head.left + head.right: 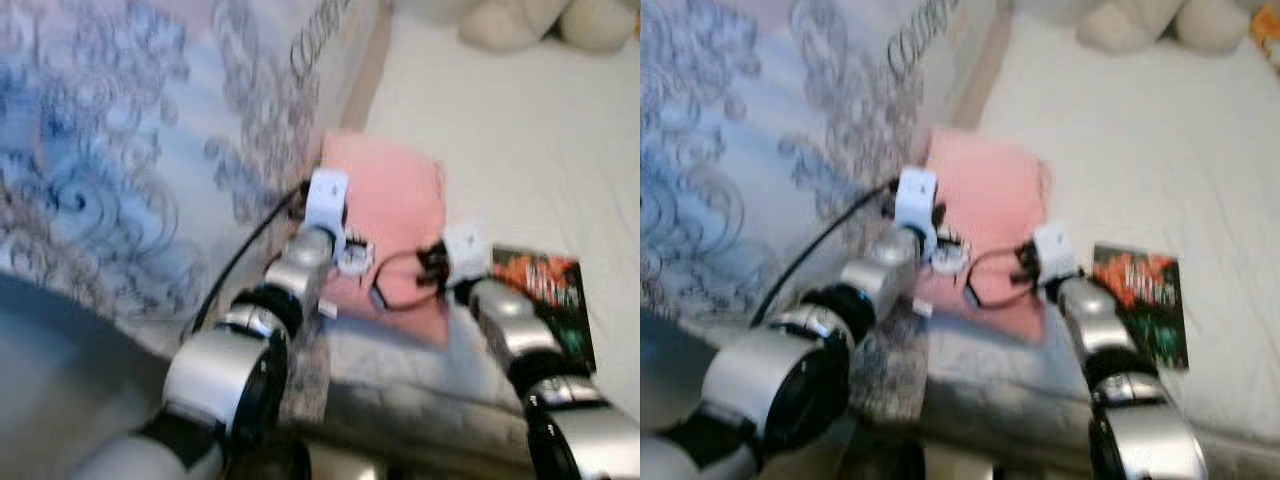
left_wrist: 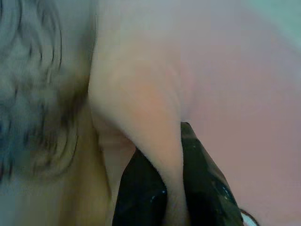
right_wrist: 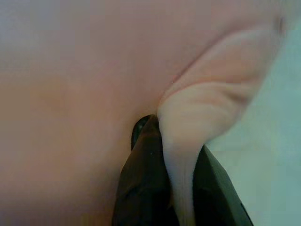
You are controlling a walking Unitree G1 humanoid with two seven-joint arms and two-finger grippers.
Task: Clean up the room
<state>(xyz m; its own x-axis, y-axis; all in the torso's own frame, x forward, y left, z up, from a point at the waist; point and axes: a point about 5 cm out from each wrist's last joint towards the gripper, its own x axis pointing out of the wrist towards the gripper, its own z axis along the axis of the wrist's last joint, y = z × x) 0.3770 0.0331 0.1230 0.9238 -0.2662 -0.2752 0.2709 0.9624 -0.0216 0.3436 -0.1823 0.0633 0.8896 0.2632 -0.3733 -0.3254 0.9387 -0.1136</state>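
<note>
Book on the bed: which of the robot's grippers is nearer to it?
Right. The right gripper pinches the pink pillow's edge beside the book; the left gripper pinches its left edge.

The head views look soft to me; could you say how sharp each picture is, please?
Left eye view: motion-blurred, the book cover unreadable. Right eye view: equally smeared. Left wrist view: left end effector pinching a fold of the pink pillow, defocused. Right wrist view: right end effector likewise, pale and hazy.

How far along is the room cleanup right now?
Nothing looks finished yet. In hand: the left end effector and right end effector each pinch a fold of the pink pillow on the bed. Left: the book beside it and the patterned blanket.
</note>
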